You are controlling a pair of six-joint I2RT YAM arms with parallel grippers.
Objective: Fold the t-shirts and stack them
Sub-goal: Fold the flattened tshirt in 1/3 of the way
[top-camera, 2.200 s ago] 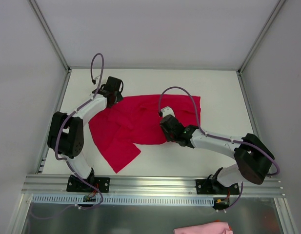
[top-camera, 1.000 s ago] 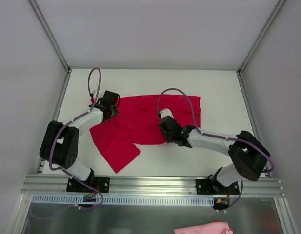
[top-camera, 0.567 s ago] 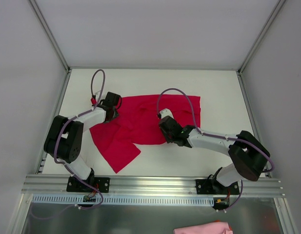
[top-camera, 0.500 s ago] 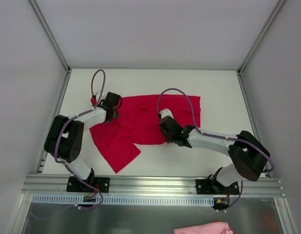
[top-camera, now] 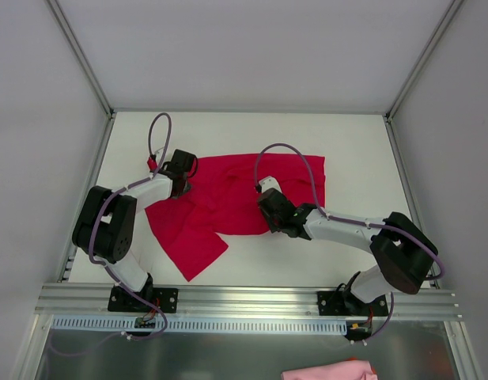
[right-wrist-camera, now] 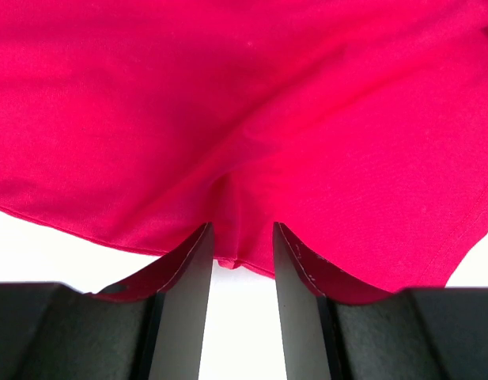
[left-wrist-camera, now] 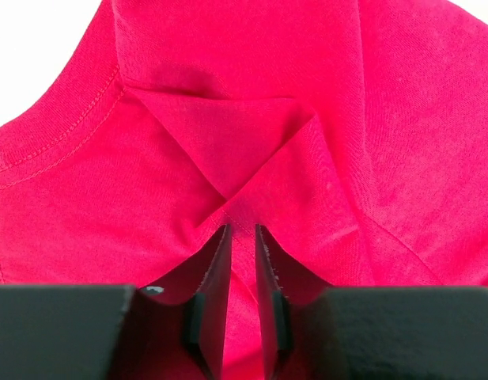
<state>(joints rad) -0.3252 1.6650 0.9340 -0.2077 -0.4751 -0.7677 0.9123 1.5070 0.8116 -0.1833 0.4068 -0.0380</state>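
Left hand [left-wrist-camera: 242, 231] has closed in — now slightly open over the t-shirt [left-wrist-camera: 323, 95]. Right hand [right-wrist-camera: 241, 228] is open at its hem — both fingertips in view.

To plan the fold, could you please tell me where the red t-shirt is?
Top view: the red t-shirt lies spread mid-table, left pincer at its left edge, right pincer at its near edge.

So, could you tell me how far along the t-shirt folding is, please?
Early days. No fold looks finished: the crimson-red soft cloth t-shirt lies rumpled on the white table. In hand: nothing; the left hand is slightly open near its left edge, the right hand open at its near hem. Left: every fold, then stacking.
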